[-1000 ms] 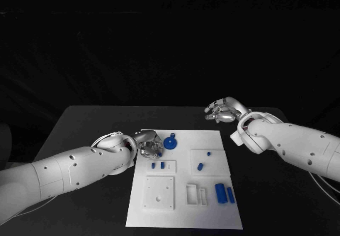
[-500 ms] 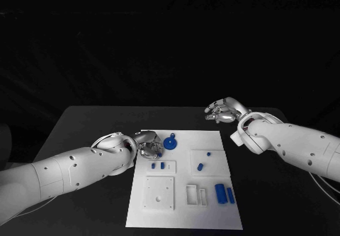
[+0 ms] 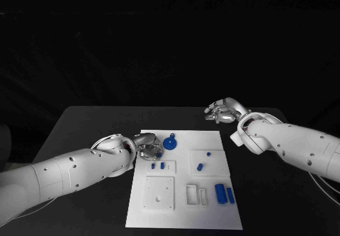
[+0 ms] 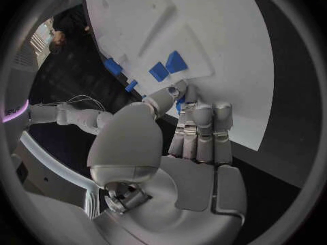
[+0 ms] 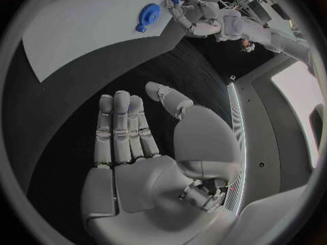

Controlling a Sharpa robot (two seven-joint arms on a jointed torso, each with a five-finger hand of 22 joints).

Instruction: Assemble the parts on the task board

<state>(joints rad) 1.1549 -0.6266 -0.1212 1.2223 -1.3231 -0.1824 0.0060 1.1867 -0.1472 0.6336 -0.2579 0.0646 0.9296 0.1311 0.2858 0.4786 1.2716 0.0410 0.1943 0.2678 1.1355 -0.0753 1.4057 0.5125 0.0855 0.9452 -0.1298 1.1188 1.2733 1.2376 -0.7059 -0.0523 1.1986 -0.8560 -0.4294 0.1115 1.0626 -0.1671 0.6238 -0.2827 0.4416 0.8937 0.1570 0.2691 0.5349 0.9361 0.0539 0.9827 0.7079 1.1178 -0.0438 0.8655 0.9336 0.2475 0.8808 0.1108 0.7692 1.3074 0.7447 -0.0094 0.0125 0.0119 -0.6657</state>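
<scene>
Our left hand (image 3: 147,146) sits at the task board's (image 3: 184,216) far left edge, fingers letting go of a small blue part (image 4: 179,95), likely for seating. The round blue part (image 3: 171,143) lies just beside. Our right hand (image 3: 225,110) hovers off the board's far right corner, fingers spread, holding nothing, probably kept clear.

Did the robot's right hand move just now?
No. The right hand sits at the same spot over the black table, just beyond the task board's far right corner, fingers spread and holding nothing.
</scene>
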